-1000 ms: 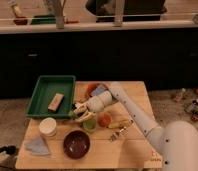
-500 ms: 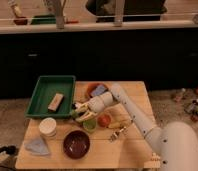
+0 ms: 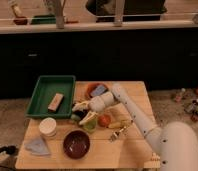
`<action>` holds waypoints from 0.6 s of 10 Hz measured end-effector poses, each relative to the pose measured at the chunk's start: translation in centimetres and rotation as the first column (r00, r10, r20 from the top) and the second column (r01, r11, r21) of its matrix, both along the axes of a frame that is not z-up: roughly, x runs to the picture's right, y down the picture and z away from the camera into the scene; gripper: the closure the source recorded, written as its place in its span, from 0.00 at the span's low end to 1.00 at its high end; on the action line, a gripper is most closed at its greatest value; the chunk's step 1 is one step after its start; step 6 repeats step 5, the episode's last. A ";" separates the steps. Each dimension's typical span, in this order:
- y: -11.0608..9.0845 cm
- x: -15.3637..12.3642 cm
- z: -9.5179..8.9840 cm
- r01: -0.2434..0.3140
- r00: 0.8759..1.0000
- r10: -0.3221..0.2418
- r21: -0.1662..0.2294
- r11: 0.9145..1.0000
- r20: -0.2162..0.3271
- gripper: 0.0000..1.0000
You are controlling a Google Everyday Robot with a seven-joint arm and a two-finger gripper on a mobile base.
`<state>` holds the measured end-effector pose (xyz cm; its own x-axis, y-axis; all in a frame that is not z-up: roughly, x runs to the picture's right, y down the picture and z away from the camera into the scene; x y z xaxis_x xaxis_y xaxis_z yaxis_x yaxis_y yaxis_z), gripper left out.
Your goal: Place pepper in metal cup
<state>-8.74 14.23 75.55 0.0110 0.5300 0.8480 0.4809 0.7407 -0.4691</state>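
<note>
My gripper point(image 3: 82, 113) hangs low over the table, just right of the green tray's near right corner, with the arm reaching in from the right. A small dark round thing under it looks like the metal cup point(image 3: 81, 115), mostly hidden by the gripper. A small green shape at the gripper's lower left edge looks like the pepper point(image 3: 74, 118). I cannot tell whether it is held or lying on the table. The light green cup point(image 3: 89, 125) stands right below the gripper.
The green tray point(image 3: 42, 85) holds a brown block point(image 3: 55, 101). A white cup point(image 3: 48, 127), a dark red bowl point(image 3: 76, 143) and a grey cloth point(image 3: 37, 146) are at the front left. An orange bowl point(image 3: 92, 86), a red tomato point(image 3: 105, 120) and a yellow vegetable point(image 3: 117, 125) lie near the arm.
The gripper has stayed over the same spot beside the tray's corner, shifting only slightly. Nothing else has moved.
</note>
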 end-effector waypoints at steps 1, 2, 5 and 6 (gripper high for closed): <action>-0.1 0.2 0.3 0.004 1.000 -0.004 -0.001 1.000 -0.010 0.20; -0.2 0.4 0.7 0.005 1.000 -0.005 -0.004 1.000 -0.017 0.20; 0.3 1.2 3.2 -0.022 0.999 0.021 -0.038 0.999 -0.044 0.20; 0.3 1.2 3.2 -0.022 0.999 0.021 -0.038 0.999 -0.044 0.20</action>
